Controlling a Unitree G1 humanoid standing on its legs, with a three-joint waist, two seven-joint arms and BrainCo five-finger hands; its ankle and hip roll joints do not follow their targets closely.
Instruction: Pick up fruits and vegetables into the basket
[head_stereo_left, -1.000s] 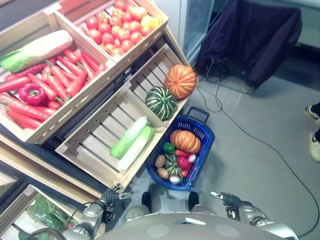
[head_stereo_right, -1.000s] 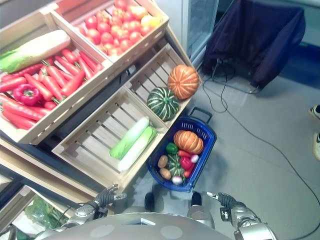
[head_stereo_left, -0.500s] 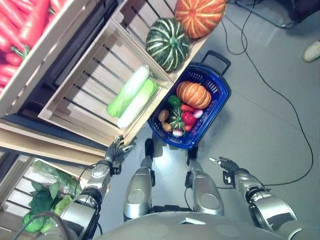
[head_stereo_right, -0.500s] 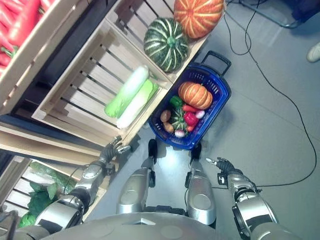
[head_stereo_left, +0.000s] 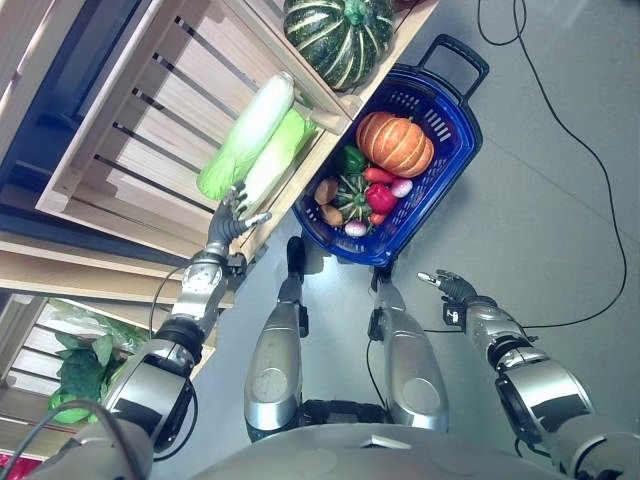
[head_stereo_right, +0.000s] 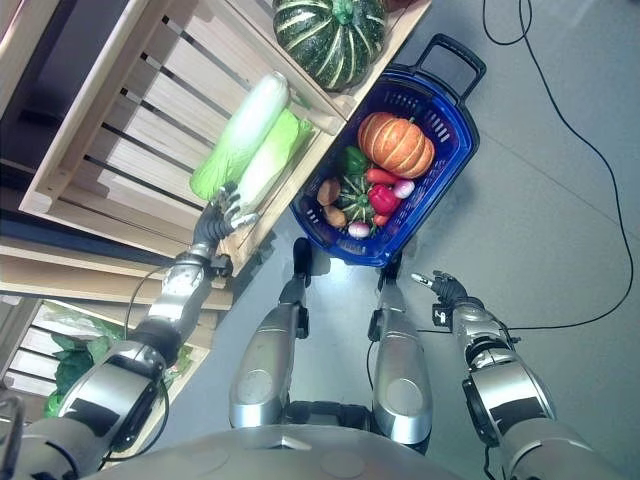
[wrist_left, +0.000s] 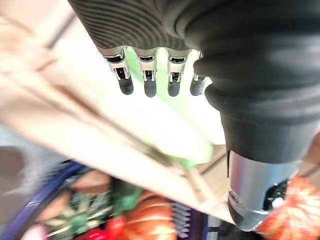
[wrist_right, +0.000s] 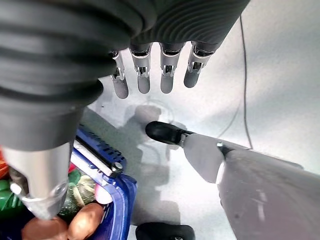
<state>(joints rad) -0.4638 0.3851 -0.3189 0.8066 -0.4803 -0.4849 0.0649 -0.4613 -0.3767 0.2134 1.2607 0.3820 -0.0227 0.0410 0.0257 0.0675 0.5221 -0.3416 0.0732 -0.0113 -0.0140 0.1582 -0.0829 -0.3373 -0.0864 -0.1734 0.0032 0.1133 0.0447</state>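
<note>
With fingers extended and nothing grasped, the left hand (head_stereo_left: 228, 222) is held at the crate (head_stereo_left: 110, 170) edge, just at 6 o'clock of two cabbages (head_stereo_left: 250, 140), the blue basket (head_stereo_left: 455, 125) of produce is seen at 3 o'clock, and the right hand (head_stereo_left: 447, 287) is likewise relaxed and empty above the floor (head_stereo_left: 560, 200).

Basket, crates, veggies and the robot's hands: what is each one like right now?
Basket: on the floor, holding vegetables, handle up.
Orange pumpkin: in the basket, on top.
Cabbages: two, lying in the crate.
Crate: on the stand, slanted.
Green pumpkin: in the next crate.
Left hand: open, at the cabbages.
Right hand: open, empty.
</note>
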